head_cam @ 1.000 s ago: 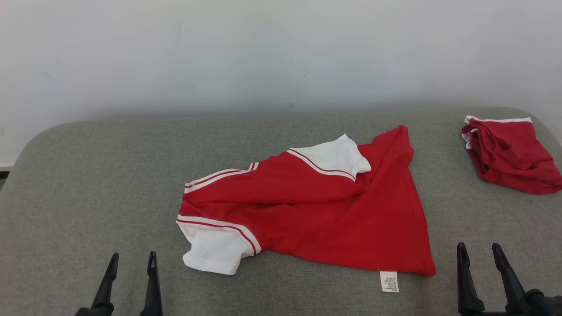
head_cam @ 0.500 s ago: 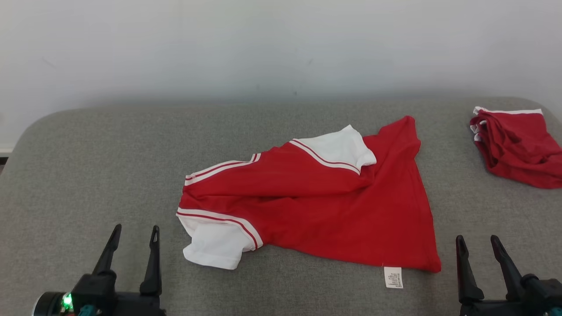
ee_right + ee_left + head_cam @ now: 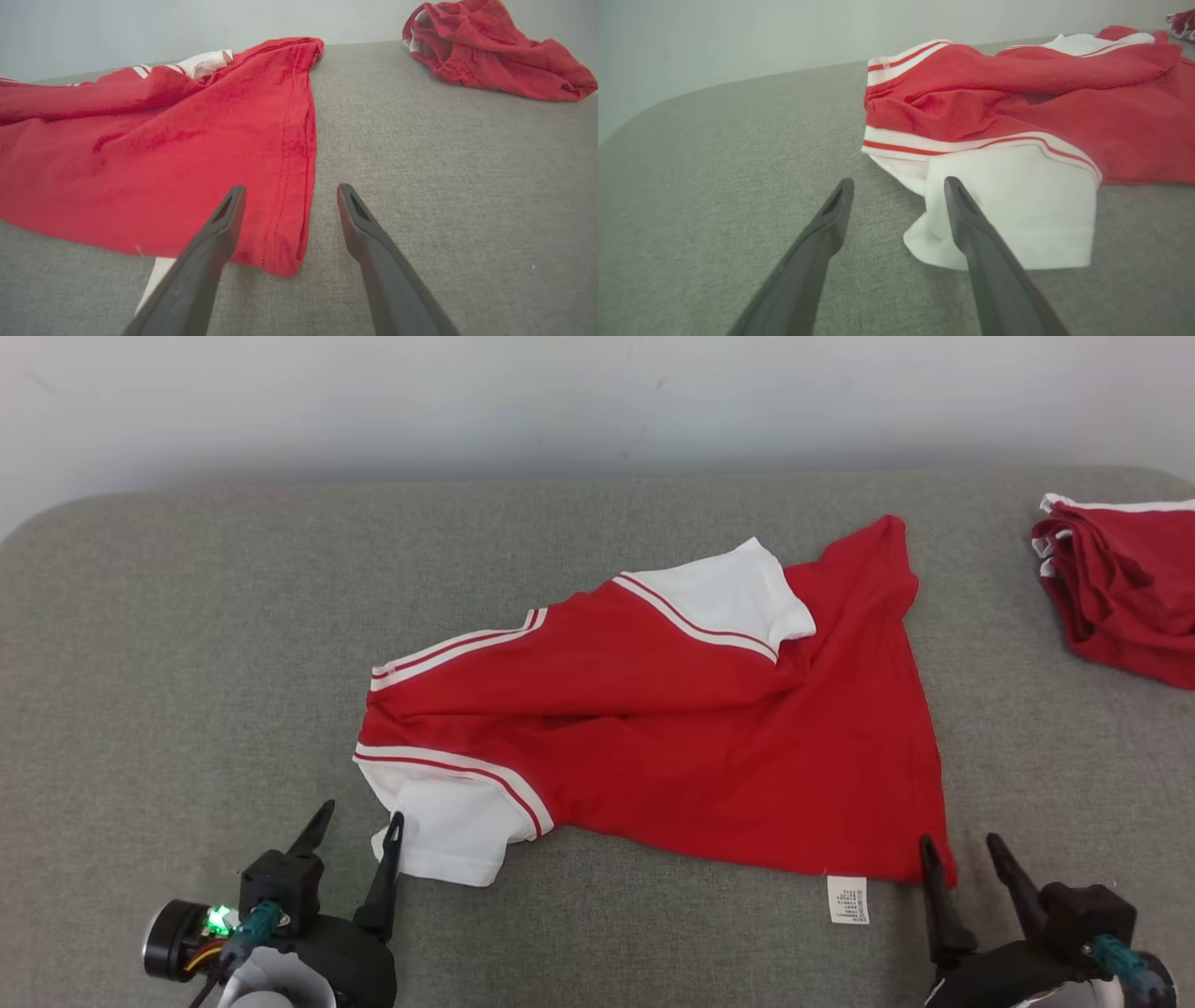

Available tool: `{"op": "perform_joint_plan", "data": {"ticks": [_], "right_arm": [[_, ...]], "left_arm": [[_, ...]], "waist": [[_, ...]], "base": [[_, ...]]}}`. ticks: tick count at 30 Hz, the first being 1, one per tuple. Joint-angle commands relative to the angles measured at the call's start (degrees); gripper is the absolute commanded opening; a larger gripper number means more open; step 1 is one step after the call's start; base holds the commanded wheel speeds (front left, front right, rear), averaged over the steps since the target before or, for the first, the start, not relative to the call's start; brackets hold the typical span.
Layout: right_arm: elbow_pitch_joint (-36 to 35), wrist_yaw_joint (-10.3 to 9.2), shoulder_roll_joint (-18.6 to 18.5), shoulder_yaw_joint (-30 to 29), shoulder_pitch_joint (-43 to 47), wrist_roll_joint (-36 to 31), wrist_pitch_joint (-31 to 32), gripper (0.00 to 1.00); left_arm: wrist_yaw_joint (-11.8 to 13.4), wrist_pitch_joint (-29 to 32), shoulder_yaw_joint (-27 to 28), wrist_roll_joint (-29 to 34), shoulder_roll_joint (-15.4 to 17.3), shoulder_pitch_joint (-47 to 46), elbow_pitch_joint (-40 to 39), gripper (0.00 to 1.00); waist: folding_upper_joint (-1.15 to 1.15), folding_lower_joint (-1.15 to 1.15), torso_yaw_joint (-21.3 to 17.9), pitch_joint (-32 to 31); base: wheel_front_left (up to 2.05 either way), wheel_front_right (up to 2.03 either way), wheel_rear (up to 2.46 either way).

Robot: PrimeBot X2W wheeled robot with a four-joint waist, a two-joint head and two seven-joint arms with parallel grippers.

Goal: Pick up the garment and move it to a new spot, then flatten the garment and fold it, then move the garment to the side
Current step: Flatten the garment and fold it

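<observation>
Moved in, jaws spread: left gripper (image 3: pixel 362 810) at white sleeve (image 3: pixel 448 831), right gripper (image 3: pixel 960 840) at hem corner (image 3: pixel 280 261) of rumpled red-and-white fabric T-shirt (image 3: pixel 700 737), mid grey padded worktop (image 3: pixel 187 663). Risk: one-layer pinch, lopsided lift.

A rumpled red-and-white garment (image 3: pixel 672 737) lies on grey padding (image 3: pixel 187 644), the left gripper (image 3: pixel 362 812) and right gripper (image 3: pixel 960 840) spread-fingered at its near corners.

The grey, fabric-covered counter (image 3: pixel 177 616) with rounded corners carries a red short-sleeved garment (image 3: pixel 691 747) with white sleeves and striped trim, lying rumpled and partly folded over itself near the middle. A white care label (image 3: pixel 848 900) lies at its near hem. Well apart, at the far right, sits a bunched red cloth (image 3: pixel 1130 597), possibly a second shirt.
</observation>
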Motion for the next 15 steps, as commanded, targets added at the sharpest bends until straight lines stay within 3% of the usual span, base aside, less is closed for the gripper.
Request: {"op": "perform_joint_plan", "data": {"ticks": [1,14,15], "right_arm": [[1.4,-0.15,0.0,0.5,-0.8,0.4,-0.4,1.00],[11.2,-0.15,0.7,4.5,-5.0,1.7,-2.2,1.00],[11.7,-0.15,0.7,4.7,-5.3,1.9,-2.3,0.98]], "left_arm": [[0.0,-0.3,-0.7,-0.6,0.4,-1.1,1.8,1.00],[0.0,-2.2,-7.9,-7.3,0.1,-5.3,14.8,1.00],[0.0,-2.1,-8.6,-8.0,-0.1,-5.3,15.4,0.89]], "waist": [[-0.01,-0.01,-0.1,1.2],[-0.01,-0.01,-1.4,2.7],[-0.01,-0.01,-1.5,2.6]], "base": [[0.00,0.00,0.00],[0.00,0.00,0.00],[0.00,0.00,0.00]]}}
